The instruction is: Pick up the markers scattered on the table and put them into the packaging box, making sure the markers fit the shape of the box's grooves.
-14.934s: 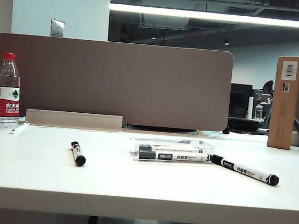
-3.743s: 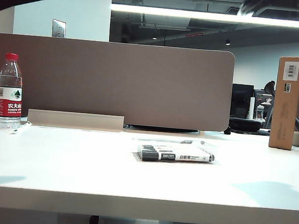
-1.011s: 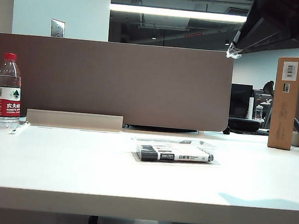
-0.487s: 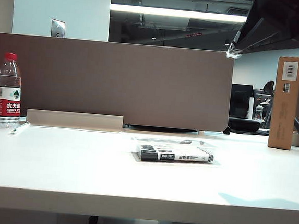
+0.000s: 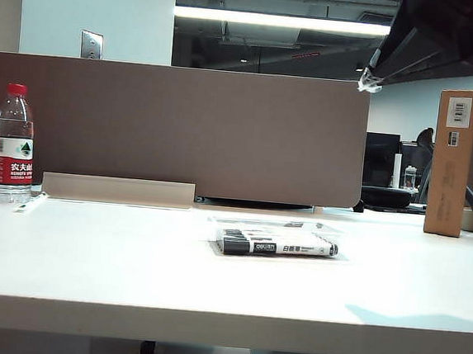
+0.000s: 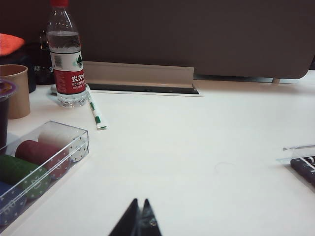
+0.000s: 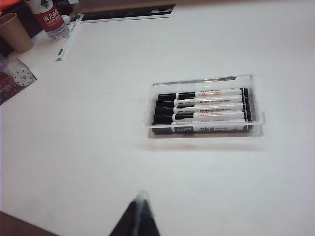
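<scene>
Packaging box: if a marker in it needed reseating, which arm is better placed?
Right. Its shut end effector overlooks the whole packaging box and its markers; the left end effector, also shut, sees only its edge.

- The packaging box (image 5: 274,234) sits on the desk (image 5: 128,275), right of the middle and well clear of every edge.
- Five markers (image 7: 204,111) lie side by side in it, parallel to the desk's front edge.
- A water bottle (image 5: 12,145) stands near the back left corner.
- A cardboard box (image 5: 451,163) stands upright by the back right corner.
- The right gripper (image 5: 368,79) hangs high above the desk's right part.
- The left gripper (image 6: 139,222) is low over the desk, left of the packaging box.
</scene>
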Available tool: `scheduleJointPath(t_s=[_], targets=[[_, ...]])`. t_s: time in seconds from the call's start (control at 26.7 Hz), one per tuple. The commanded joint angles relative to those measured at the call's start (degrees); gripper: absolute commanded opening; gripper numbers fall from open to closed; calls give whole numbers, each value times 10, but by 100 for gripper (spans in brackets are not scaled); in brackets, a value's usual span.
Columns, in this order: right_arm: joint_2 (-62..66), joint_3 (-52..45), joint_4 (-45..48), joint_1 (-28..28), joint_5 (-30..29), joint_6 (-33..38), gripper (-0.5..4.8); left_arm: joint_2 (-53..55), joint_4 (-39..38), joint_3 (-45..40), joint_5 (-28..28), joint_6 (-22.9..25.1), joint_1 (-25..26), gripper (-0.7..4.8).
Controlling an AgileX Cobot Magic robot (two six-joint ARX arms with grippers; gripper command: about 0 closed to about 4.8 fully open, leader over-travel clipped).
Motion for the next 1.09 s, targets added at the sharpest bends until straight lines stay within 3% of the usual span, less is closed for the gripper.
scheduleJointPath(t_s=[0.04,0.67,0.79,0.97,1.09], targets=[[-1,3,7,0,0,1,-5,0,7,3,0,2,0,-2],[-54,3,-5,-6,3,-5,-3,0,7,3,0,2,0,-2],[-119,1,-21,-71,0,-21,-3,0,7,3,0,2,0,-2],[-227,-77,-15,-260,-1,-23,-3,0,7,3,0,2,0,-2],[-288,-150,12,-341,-19,-101,-3,0,7,3,0,2,-1,-2]])
